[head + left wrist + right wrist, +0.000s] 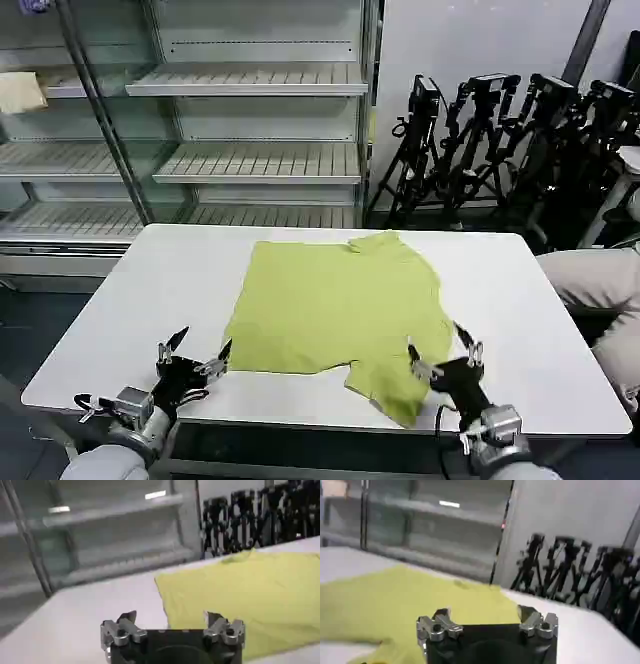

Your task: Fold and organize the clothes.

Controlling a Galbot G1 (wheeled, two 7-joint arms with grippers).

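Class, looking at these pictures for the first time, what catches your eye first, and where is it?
The lime T-shirt spread on the white table stands out first. Next, the left gripper and right gripper, both open, poised at the shirt's near corners. Behind stand shelves and black tripods.

Matt, soft cotton T-shirt (335,310) lies on the smooth, matt white table (180,290).

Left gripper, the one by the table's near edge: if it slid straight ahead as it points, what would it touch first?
Probably the T-shirt: the open left gripper aims at its near-left edge, though height above the table is unclear.
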